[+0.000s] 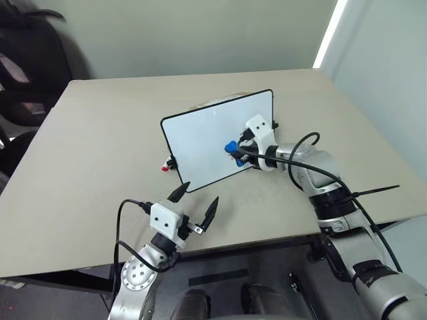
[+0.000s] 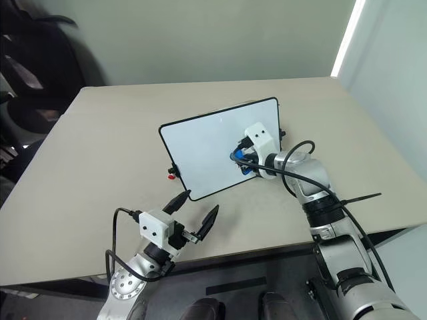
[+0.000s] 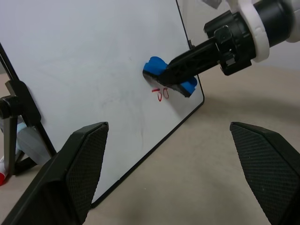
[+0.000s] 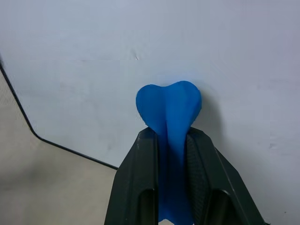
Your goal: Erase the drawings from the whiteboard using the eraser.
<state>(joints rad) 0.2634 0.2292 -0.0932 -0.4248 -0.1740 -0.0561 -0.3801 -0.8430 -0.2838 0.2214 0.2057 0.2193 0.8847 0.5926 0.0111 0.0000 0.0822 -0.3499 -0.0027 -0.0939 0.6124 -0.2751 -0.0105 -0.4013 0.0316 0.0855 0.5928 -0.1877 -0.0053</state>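
My right hand [image 4: 169, 140] pinches the bright blue block eraser [image 4: 169, 110], pressing it against the propped black-framed white whiteboard [image 1: 200, 137], right beside the small red marker drawings [image 3: 161, 93]. My left hand [image 1: 197, 203] hovers spread above the beige tabletop [image 1: 87, 147], near the board.

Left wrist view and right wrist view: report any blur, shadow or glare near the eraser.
Left wrist view: the eraser, the red drawings and the right hand look sharp; the left hand's near fingers are soft. Right wrist view: the eraser casts a faint shadow on the whiteboard; no strong glare.
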